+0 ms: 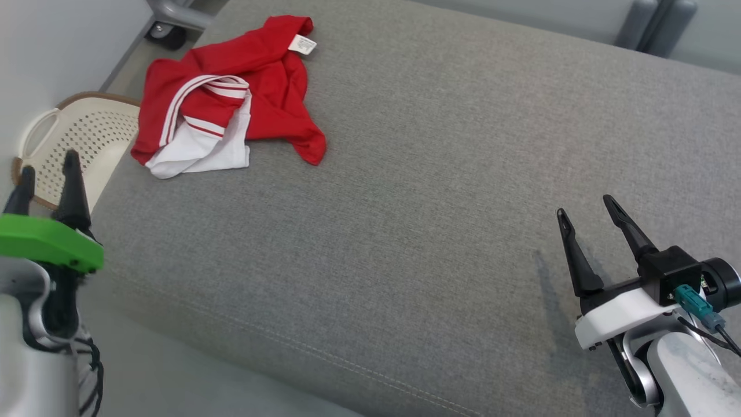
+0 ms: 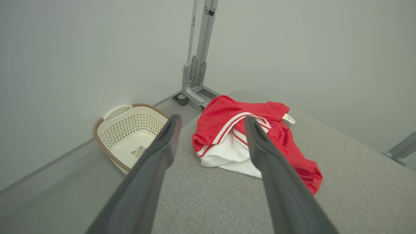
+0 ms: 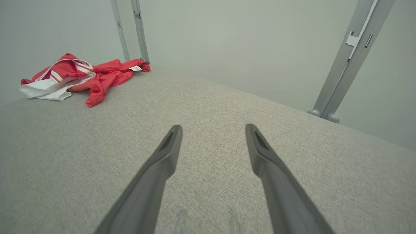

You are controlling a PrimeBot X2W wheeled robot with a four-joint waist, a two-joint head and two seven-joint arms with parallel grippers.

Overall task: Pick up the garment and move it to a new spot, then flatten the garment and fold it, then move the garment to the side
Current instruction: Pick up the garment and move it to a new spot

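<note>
A crumpled red garment (image 1: 260,75) with white panels and white stripes lies bunched at the far left of the grey cushioned surface (image 1: 434,202); a white label shows at its top edge. The same garment (image 2: 276,136) lies just ahead in the left wrist view, and the garment (image 3: 97,76) sits far off at the upper left of the right wrist view. My left gripper (image 1: 47,168) stands open at the lower left, beside the surface's left edge and short of the garment. Over the near right part of the surface my right gripper (image 1: 586,204) is open, far from the garment, holding nothing.
A cream perforated laundry basket (image 1: 87,139) with a brown rim stands on the floor off the surface's left edge, also seen as the basket (image 2: 130,136) by the wall. Grey metal frame posts (image 2: 198,65) rise at the far corners. The broad middle of the surface lies bare.
</note>
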